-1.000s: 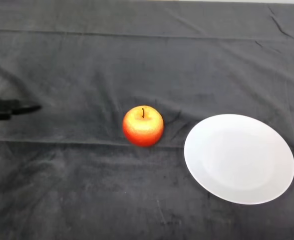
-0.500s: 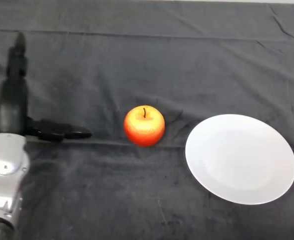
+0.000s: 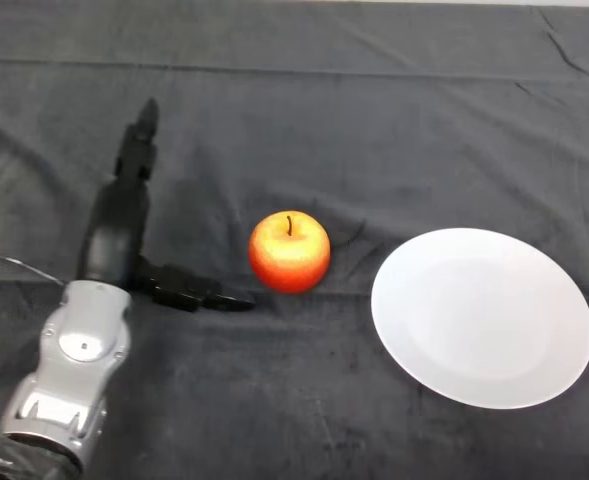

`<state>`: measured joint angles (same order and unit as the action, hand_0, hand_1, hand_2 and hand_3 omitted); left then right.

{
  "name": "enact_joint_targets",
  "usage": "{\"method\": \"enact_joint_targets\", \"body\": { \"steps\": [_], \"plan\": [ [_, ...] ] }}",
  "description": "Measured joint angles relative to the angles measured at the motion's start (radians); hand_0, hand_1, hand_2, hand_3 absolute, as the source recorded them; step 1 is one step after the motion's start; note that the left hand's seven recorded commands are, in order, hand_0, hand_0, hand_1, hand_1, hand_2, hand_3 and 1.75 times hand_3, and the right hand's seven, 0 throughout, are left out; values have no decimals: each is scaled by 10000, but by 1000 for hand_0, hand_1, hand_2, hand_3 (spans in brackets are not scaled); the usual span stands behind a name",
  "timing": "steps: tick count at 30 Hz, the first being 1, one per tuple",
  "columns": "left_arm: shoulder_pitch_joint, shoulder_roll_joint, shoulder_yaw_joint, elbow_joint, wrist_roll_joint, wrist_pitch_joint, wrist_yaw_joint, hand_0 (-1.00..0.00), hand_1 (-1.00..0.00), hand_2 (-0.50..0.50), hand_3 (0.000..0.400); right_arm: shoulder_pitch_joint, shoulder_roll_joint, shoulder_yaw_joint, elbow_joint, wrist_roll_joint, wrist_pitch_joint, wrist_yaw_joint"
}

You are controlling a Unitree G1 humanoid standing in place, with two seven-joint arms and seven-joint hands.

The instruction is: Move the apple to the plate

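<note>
A red and yellow apple [image 3: 289,251] with a dark stem stands upright on the dark cloth near the middle of the head view. A white plate [image 3: 482,316] lies to its right, a short gap away, with nothing on it. My left hand [image 3: 119,225] is just left of the apple and open: its fingers [image 3: 136,150] stretch straight toward the far side of the table and its thumb [image 3: 189,290] points right, its tip ending just short of the apple's lower left. Nothing is in the hand.
The silver-grey forearm [image 3: 69,370] comes in from the lower left corner. Folds run across the dark cloth [image 3: 374,110] behind the apple.
My hand has come in from the left edge and moved right toward the apple, its thumb now close to the apple's lower left. The apple and the plate have stayed put.
</note>
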<state>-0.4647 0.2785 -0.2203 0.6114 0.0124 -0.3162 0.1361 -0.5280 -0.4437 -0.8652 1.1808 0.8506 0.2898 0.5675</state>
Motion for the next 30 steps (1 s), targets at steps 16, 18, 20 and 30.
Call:
{"method": "enact_joint_targets", "body": {
  "steps": [16, 18, 20, 30],
  "plan": [
    [-646, -488, -1303, 1953, -54, -208, 32, 0, 0, 0, 0, 0, 0, -2, 0, 0, 0, -3],
    [-796, -537, -1447, 2133, -65, -269, 101, 0, 0, 0, 0, 0, 0, -3, 0, 0, 0, -3],
    [-1011, -588, -1661, 2348, -70, -271, 125, 0, 0, 0, 0, 0, 0, -1, 0, 0, 0, -3],
    [-1477, -742, -2071, 3097, -296, -465, 194, 0, 0, 0, 0, 0, 0, -2, 0, 0, 0, -3]
  ]
}}
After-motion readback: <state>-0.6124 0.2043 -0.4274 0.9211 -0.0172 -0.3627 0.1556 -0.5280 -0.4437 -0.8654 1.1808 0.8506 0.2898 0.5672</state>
